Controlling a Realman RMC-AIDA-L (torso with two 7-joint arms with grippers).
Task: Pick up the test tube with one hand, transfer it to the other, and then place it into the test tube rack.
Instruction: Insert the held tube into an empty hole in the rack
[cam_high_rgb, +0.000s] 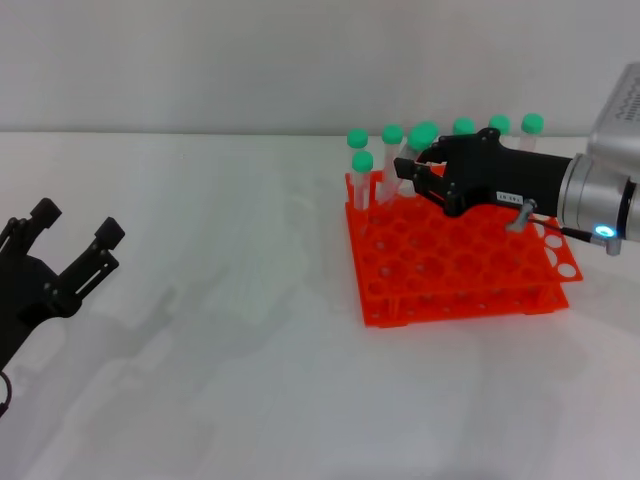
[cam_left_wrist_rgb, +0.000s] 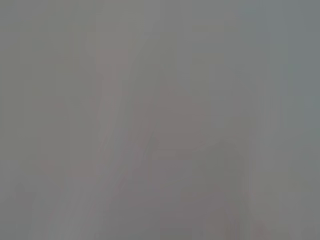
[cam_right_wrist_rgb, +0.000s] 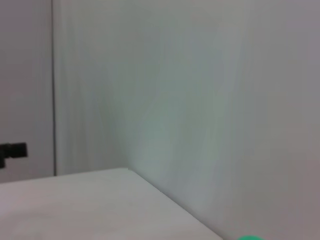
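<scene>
Left end effector (cam_high_rgb: 75, 232) spread open, idle; right end effector (cam_high_rgb: 418, 168) over glossy orange rack (cam_high_rgb: 455, 270), grip unclear.

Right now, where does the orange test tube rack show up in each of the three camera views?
Head view: the rack sits on the white table, right of centre, with the right gripper over its far row of green-capped tubes.
Left wrist view: not in it; only a blank grey surface.
Right wrist view: rack not in it; only a table edge and wall.
Shared landmark: one green cap, at the right wrist view's bottom edge, probably from that row.
</scene>
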